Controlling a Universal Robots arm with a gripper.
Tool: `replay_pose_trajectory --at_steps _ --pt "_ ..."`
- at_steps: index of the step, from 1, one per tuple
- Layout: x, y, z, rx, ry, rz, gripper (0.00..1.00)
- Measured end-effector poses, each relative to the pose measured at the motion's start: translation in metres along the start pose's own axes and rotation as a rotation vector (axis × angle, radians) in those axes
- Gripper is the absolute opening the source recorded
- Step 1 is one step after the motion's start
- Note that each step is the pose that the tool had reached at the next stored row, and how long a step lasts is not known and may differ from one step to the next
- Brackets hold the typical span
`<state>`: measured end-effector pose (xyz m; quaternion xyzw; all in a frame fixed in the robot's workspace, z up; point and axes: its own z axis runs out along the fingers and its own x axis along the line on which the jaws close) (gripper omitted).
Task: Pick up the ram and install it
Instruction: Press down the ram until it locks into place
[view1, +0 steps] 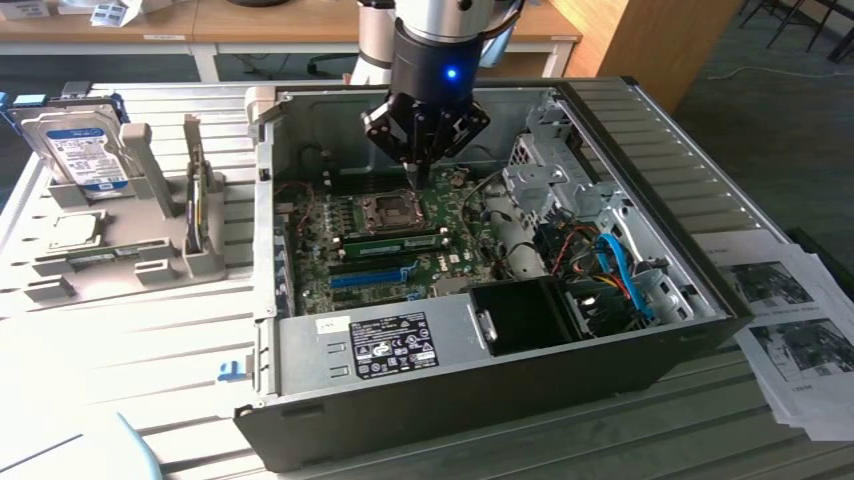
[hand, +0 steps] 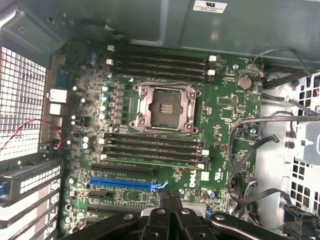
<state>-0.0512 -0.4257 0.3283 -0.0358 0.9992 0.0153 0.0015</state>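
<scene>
A long thin green ram stick (view1: 391, 241) sits along the memory slots just in front of the CPU socket (view1: 395, 210) on the motherboard inside the open computer case. My gripper (view1: 418, 172) hangs over the board near that socket. Its black fingers are shut together with nothing between them, and they stand apart from the stick. In the wrist view my gripper (hand: 171, 207) is likewise shut and bare, over the board's edge near the blue slot (hand: 127, 184). Dark memory slots (hand: 152, 149) run beside the socket (hand: 164, 106); I cannot tell which one holds the stick.
The case walls (view1: 667, 190) ring the board, with cables and a drive cage at the exterior view's right. A grey rack (view1: 160, 265) at the exterior view's left holds a silver hard drive (view1: 83, 150) and a thin green strip (view1: 100, 258). Printed sheets (view1: 787, 310) lie at the right.
</scene>
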Motion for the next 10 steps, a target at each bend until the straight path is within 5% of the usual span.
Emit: replay_pose_trajectory --at_steps 10 --pt "0.0 0.0 0.0002 0.0001 -0.0007 0.024 0.09"
